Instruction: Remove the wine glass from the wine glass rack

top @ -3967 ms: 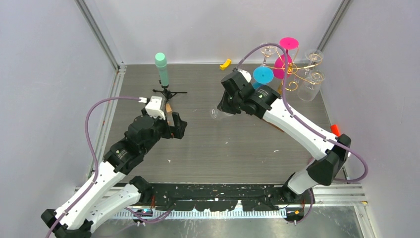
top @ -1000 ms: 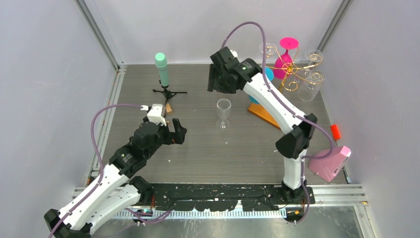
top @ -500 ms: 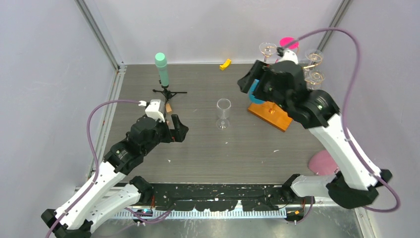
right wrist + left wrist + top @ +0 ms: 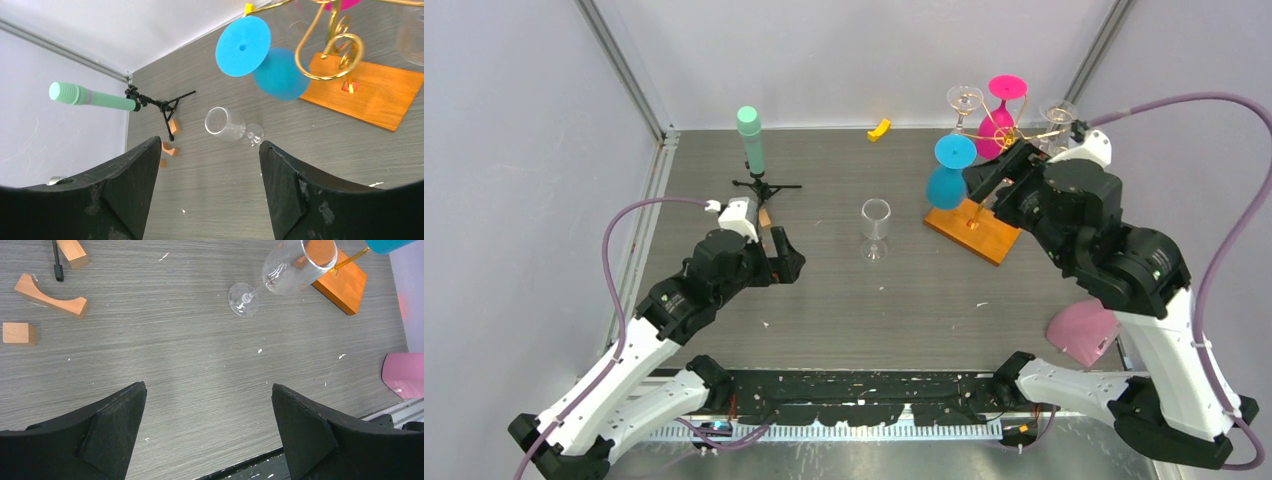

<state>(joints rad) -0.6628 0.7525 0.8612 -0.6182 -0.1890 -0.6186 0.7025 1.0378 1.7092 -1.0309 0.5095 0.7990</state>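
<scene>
left gripper hangs well above the table, jaws spread wide, nothing between them. beyond it and slightly to its left stands a small black tripod carrying a mint-green cylinder. ahead and to its right a clear wine glass stands upright on its foot, off the rack and apart from both grippers.

wine glass rack, gold wire on an orange-brown wooden base, sits far to that gripper's right. a blue wine glass hangs bowl-down from the scroll arm nearest the right gripper, just ahead of its fingers. a pink wine glass and clear ones hang on the arms beyond. right gripper jaws stand apart, empty.

judgement: the step in hand is lining up on a hanging glass, likely the blue one. to do it well, straddle the stem squarely, close gently, then slide the foot out along the wire toward its open end before lowering. pulling straight down could drag the light rack. avoid the neighbouring glasses.

views: right wrist shows the blue foot disc face-on with the gold curl beside it, which overhead foreshortens. left wrist shows loose wooden blocks ahead-left of its fingers, mostly hidden by the arm overhead. only overhead shows both arms and the rack's far side.
</scene>
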